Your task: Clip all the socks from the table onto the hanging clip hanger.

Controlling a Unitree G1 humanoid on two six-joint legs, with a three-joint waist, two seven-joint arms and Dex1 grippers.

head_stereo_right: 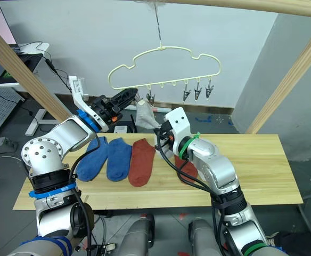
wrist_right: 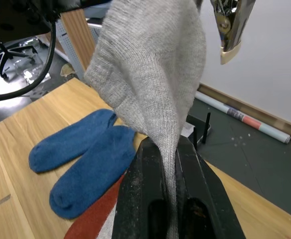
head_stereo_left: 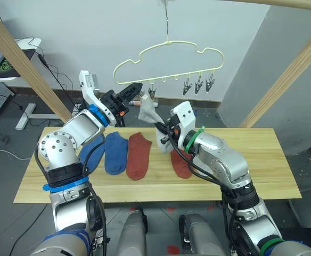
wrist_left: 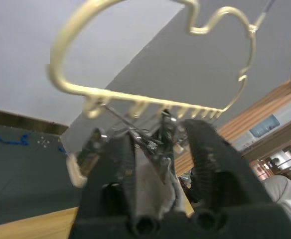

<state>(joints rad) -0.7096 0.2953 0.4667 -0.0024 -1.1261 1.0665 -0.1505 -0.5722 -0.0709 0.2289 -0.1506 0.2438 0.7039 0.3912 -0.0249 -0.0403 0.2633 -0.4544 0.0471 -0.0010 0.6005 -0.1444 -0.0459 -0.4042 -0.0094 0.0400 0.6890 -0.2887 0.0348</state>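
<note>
The left gripper (head_stereo_left: 137,90) is raised to the left end of the clip hanger's (head_stereo_left: 169,56) straight bar, its two black fingers (wrist_left: 208,159) spread around a small grey metal clip (wrist_left: 161,142). In the left wrist view pale fabric sits low between those fingers, though it is hard to say if the clip's teeth have closed on it. Below and behind this gripper, on the table (head_stereo_left: 262,170), lie two blue socks (head_stereo_left: 106,152) side by side, with a rust-red sock (head_stereo_left: 138,154) just to their right.

Just right of the left gripper, a light grey sock (head_stereo_left: 147,112) hangs in the air; its upper edge reaches the clip at the left gripper's fingertips and its lower part runs down toward the right gripper (head_stereo_left: 163,130). The right gripper's fingers are pressed together, pinching the grey sock's lower fabric (wrist_right: 158,99), as the right wrist view shows. A second rust-red sock (head_stereo_left: 181,162) lies on the table under and beside the right gripper's wrist, partly covered by the arm.

Further right along the hanger bar, well apart from both grippers, three more clips (head_stereo_left: 198,84) hang free.
</note>
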